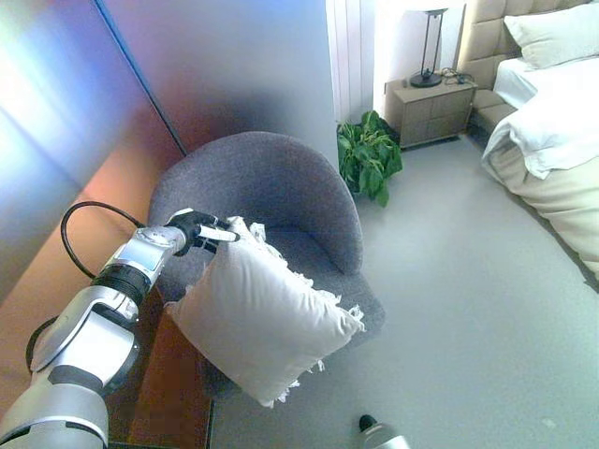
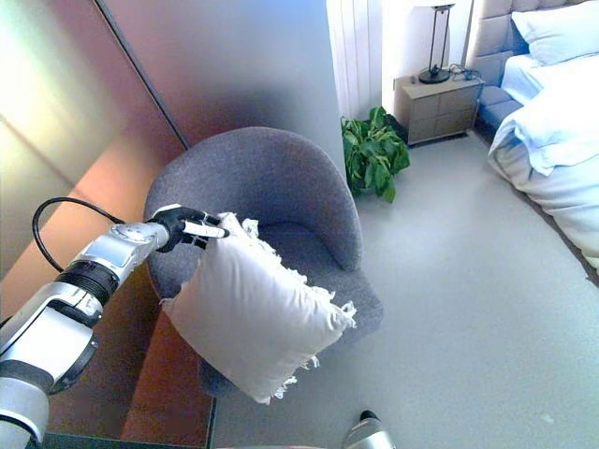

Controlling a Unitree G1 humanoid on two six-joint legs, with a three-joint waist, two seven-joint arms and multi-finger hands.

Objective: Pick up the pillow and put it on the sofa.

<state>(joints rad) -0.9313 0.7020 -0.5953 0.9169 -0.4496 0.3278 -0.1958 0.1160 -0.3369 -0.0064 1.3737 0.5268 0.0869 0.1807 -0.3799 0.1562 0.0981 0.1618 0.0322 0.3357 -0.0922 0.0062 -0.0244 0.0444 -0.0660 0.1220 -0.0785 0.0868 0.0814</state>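
A white fringed pillow (image 1: 260,313) hangs by its top corner in front of the grey round armchair (image 1: 271,192), its lower part over the seat's front edge. My left hand (image 1: 198,230) is shut on that top corner, beside the chair's left arm. The same pillow (image 2: 253,313) and left hand (image 2: 187,227) show in the right eye view. My right hand shows only as a small dark and white part (image 1: 379,434) at the bottom edge, and its fingers are hidden.
A green potted plant (image 1: 370,154) stands behind the armchair on the right. A bedside table (image 1: 432,108) with a black lamp (image 1: 429,47) is further back. A white-covered bed (image 1: 552,122) fills the right side. A wall panel (image 1: 75,168) runs along the left.
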